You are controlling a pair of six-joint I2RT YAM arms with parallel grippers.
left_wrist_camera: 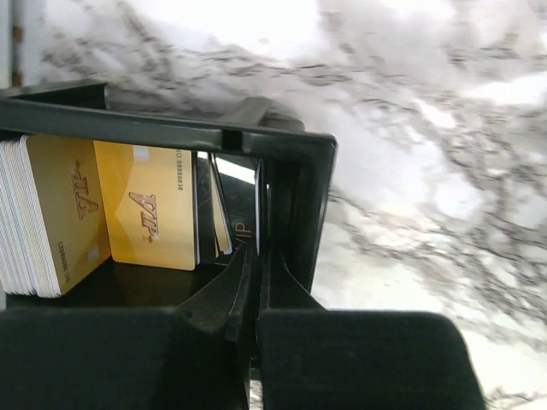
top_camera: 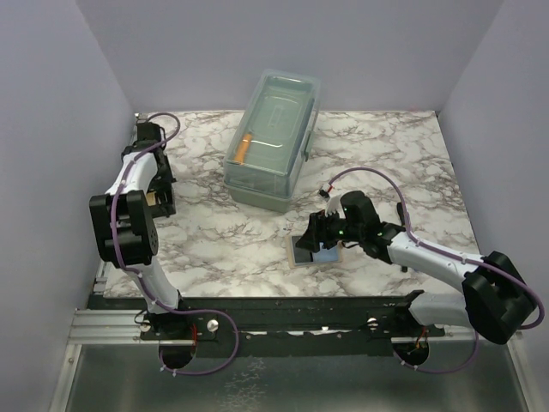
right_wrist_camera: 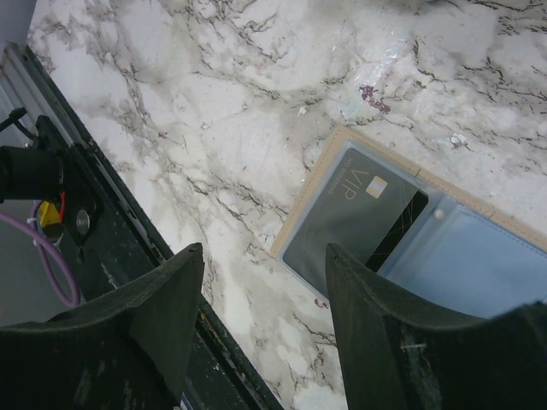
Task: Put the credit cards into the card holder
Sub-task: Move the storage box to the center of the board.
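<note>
The black card holder (left_wrist_camera: 171,132) stands at the table's left side (top_camera: 163,204), with gold cards (left_wrist_camera: 145,213) upright in its slots. My left gripper (left_wrist_camera: 256,273) is shut on a card in the holder. A dark grey credit card (right_wrist_camera: 350,213) and a light blue credit card (right_wrist_camera: 466,265) lie flat on a tan square pad (right_wrist_camera: 312,192) near the front edge (top_camera: 310,253). My right gripper (right_wrist_camera: 263,252) hangs open just above them. Its right finger is over the grey card's near edge, its left finger is over bare marble, and nothing is between them.
A large clear lidded box (top_camera: 273,137) with an orange object (top_camera: 244,146) inside stands at the back centre. The black mounting rail (right_wrist_camera: 102,248) runs along the table's front edge, close to the pad. Lilac walls enclose the marble table (top_camera: 232,232) on three sides.
</note>
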